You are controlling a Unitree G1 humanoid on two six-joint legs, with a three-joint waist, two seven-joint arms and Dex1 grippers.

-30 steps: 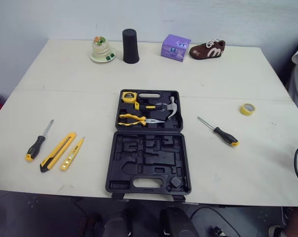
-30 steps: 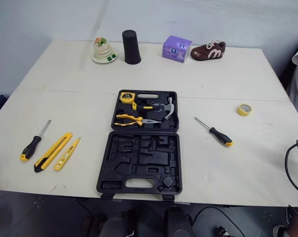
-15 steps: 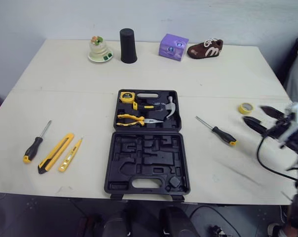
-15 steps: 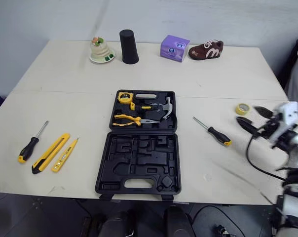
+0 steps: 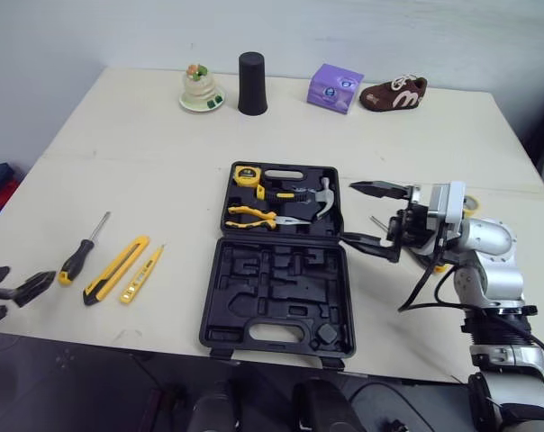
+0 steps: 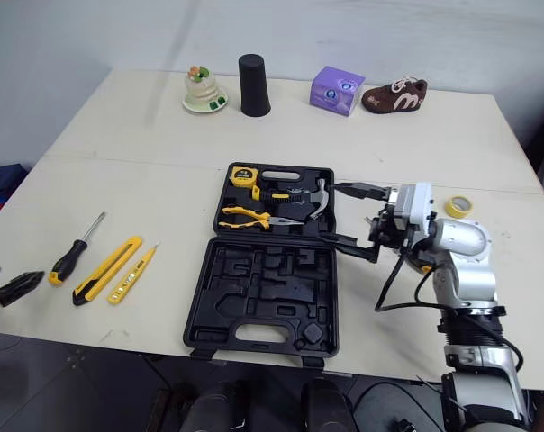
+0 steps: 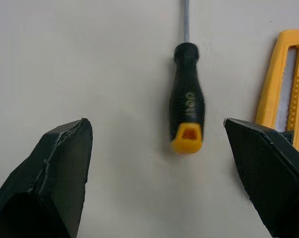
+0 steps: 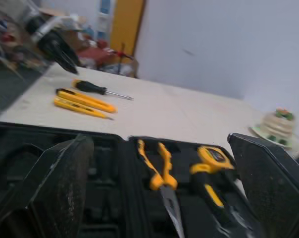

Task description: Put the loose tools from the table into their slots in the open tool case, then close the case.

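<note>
The black tool case (image 5: 276, 297) lies open mid-table. Its far half holds a tape measure (image 5: 243, 175), a hammer (image 5: 319, 199) and pliers (image 5: 254, 214); the near half's slots are bare. Left of it lie a black-and-yellow screwdriver (image 5: 81, 250), a yellow utility knife (image 5: 116, 268) and a yellow test pen (image 5: 141, 273). My left gripper (image 5: 15, 283) hovers open near the table's front left edge, with the screwdriver (image 7: 187, 111) just ahead between its fingers. My right gripper (image 5: 350, 213) is open at the case's right edge. It mostly hides a second screwdriver, whose shaft (image 5: 376, 221) peeks out.
Along the far edge stand a small ornament on a dish (image 5: 201, 87), a black cup (image 5: 251, 83), a purple box (image 5: 334, 87) and a brown shoe (image 5: 393, 93). A yellow tape roll (image 6: 458, 206) lies behind my right arm.
The camera shifted. My right arm swung in from the right edge to the case's right side, covering the right screwdriver. My left gripper came into view at the front left.
</note>
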